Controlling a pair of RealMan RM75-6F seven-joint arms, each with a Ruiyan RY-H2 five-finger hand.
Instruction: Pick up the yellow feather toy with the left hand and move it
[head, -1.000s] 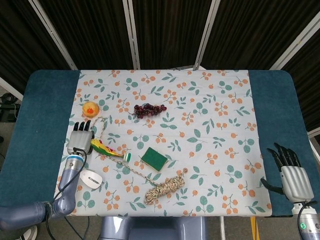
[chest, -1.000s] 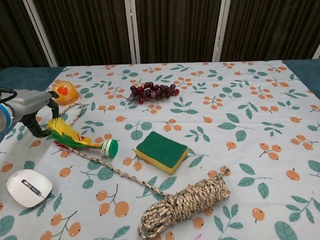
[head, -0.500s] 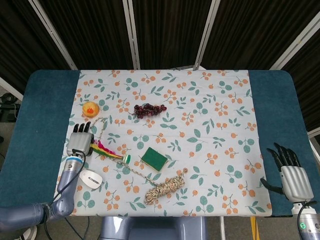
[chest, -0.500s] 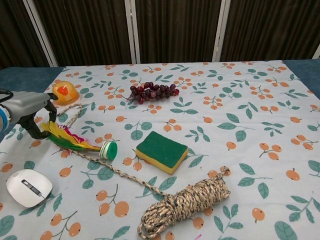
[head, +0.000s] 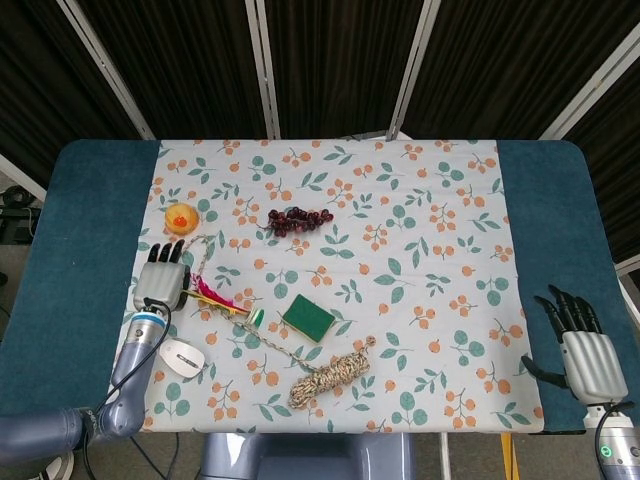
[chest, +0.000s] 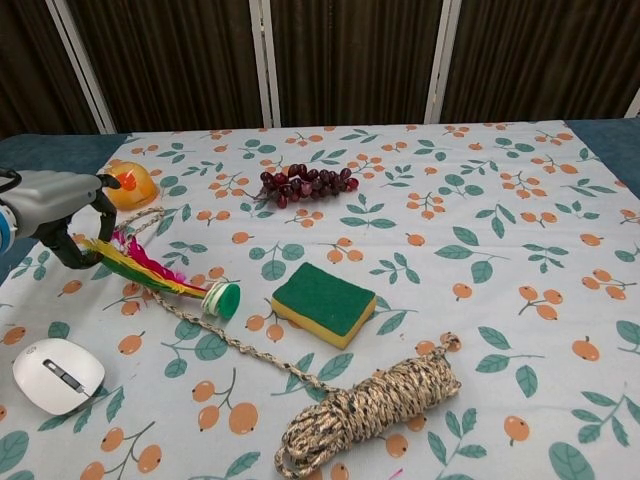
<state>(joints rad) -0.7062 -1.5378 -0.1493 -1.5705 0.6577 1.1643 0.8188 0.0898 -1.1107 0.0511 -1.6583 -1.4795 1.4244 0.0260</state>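
The yellow feather toy (chest: 150, 268) has yellow, green and pink feathers and a green-and-white round base (chest: 220, 299). My left hand (chest: 55, 214) pinches its feather end at the left of the cloth. The toy slopes down to the right from the hand, and its base is at or just above the cloth. In the head view the left hand (head: 163, 281) is beside the feather toy (head: 212, 302). My right hand (head: 581, 345) stays at the table's near right corner, fingers apart and holding nothing.
An orange toy (chest: 131, 184) lies just behind the left hand. A white mouse (chest: 56, 375) lies in front of it. A braided cord (chest: 240, 345) runs under the toy to a rope coil (chest: 370, 408). A green sponge (chest: 323, 302) and purple grapes (chest: 305, 184) are mid-cloth.
The left hand has risen slightly with the feather end. The toy now slopes more steeply and its base has tipped and shifted a little.
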